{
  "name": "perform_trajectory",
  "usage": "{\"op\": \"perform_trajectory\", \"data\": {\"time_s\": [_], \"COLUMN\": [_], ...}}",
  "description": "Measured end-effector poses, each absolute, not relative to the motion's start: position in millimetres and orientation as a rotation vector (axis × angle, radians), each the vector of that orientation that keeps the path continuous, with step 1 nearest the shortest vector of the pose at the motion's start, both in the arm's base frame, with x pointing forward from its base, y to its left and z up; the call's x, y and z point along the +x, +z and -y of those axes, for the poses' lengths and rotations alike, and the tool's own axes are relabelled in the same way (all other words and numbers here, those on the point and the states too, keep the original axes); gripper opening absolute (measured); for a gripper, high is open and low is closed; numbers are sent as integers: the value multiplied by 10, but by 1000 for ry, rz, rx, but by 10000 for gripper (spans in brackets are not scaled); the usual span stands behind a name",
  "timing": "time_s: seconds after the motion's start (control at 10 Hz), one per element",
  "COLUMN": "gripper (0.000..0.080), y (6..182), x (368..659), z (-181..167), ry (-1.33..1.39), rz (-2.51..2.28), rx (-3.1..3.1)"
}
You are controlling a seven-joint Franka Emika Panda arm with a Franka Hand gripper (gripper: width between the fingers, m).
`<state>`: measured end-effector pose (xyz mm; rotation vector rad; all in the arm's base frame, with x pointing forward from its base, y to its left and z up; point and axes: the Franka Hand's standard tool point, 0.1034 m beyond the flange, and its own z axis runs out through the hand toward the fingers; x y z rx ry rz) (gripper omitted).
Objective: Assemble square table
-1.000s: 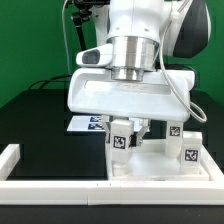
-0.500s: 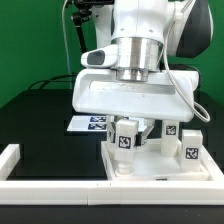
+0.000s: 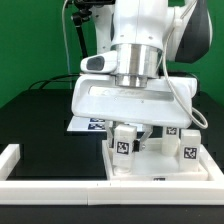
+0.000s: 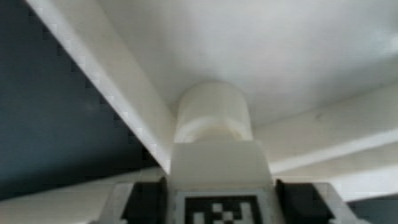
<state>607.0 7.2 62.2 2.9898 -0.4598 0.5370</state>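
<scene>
Three tagged legs (image 3: 125,143) show in your exterior view standing on the square table (image 3: 160,168) by the border rail (image 3: 60,184), your gripper (image 3: 127,128) clamped on the nearest one, while your wrist view shows that leg (image 4: 217,150) upright over the slab (image 4: 267,60).

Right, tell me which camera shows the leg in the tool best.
The wrist view: the leg stands in the middle of the frame, its tag and rounded end sharp against the tabletop. The exterior view shows only its tagged face below the arm's body, with the tool's fingers partly hidden.
</scene>
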Motion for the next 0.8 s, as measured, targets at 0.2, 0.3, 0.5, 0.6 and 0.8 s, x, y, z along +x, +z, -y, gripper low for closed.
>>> {"op": "perform_trajectory", "data": {"time_s": [0.2, 0.3, 0.5, 0.6, 0.8], "gripper": [287, 391, 612, 612, 647], "y": [622, 622, 622, 622, 622], "x": [6070, 6070, 6070, 6070, 6070], "z": [-75, -75, -74, -74, -74], "ry": [538, 538, 538, 538, 538], "rz": [459, 459, 459, 459, 459], "rx": [2990, 2990, 2990, 2990, 2990]}}
